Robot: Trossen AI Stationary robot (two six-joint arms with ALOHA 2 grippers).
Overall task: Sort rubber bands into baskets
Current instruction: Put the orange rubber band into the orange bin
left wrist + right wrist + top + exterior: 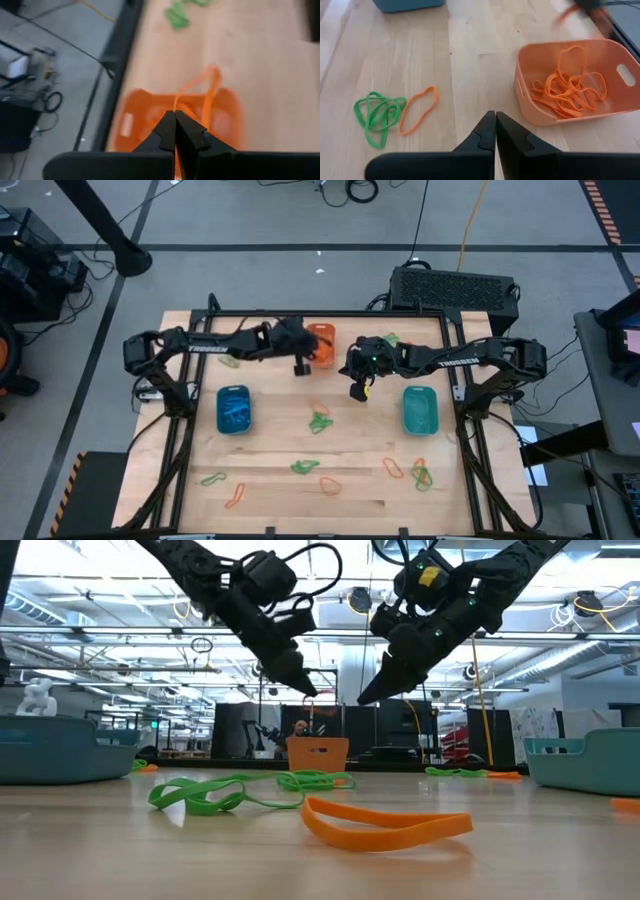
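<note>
Hanging above the orange basket (321,343) at the far middle of the counter (270,450), the left hand (299,368) has its fingers (167,131) pressed tight together. In the left wrist view an orange rubber band (202,87) loops out from just past the fingertips, over the basket; whether the tips pinch it I cannot tell. Orange bands (567,92) already lie heaped inside that basket.

Just beside it, toward the counter's middle, the right hand (357,391) hovers in the air with its fingers (490,131) clenched on nothing. Under it, the right wrist view shows bare wood, with a green bundle (376,116) and a single orange loop (419,109) lying side by side and touching, near the orange basket.

Farther out, the blue basket (234,409) sits on the left side of the counter with bands in it, and the teal basket (419,409) sits on the right side. Between them lies the green bundle. Along the near edge more loose bands are scattered: a green one (212,478) and an orange one (235,496) at the left, a green one (304,467) and an orange one (329,484) in the middle, and an orange and green cluster (417,474) at the right. A few green bands (390,339) lie at the far edge near the right arm.
</note>
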